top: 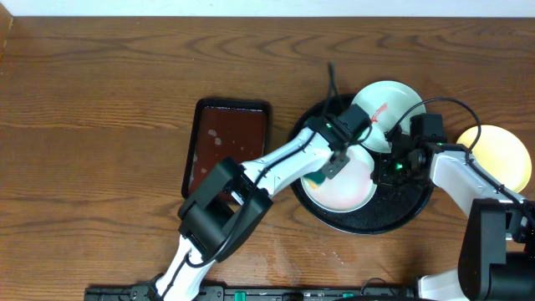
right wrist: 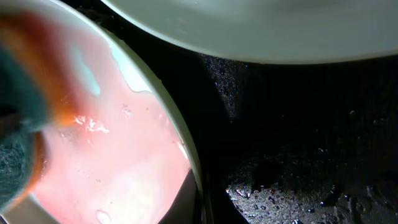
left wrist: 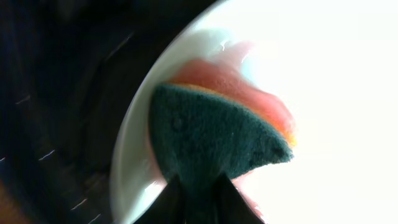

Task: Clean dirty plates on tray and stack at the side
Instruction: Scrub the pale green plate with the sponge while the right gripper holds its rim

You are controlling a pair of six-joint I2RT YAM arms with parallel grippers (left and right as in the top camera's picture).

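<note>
The black tray holds two mint-white plates. The near plate has pink sauce film on it. My left gripper is shut on a green-and-orange sponge that presses on this plate near its left rim. My right gripper is shut on the plate's right rim; the pink film and the sponge show in the right wrist view. The far plate has a red smear and leans over the near one. The pale yellow plate lies on the table right of the tray.
A small reddish-brown rectangular tray lies on the wooden table left of the black tray. The black tray's floor is wet with droplets. A cable loops up from my left arm's wrist.
</note>
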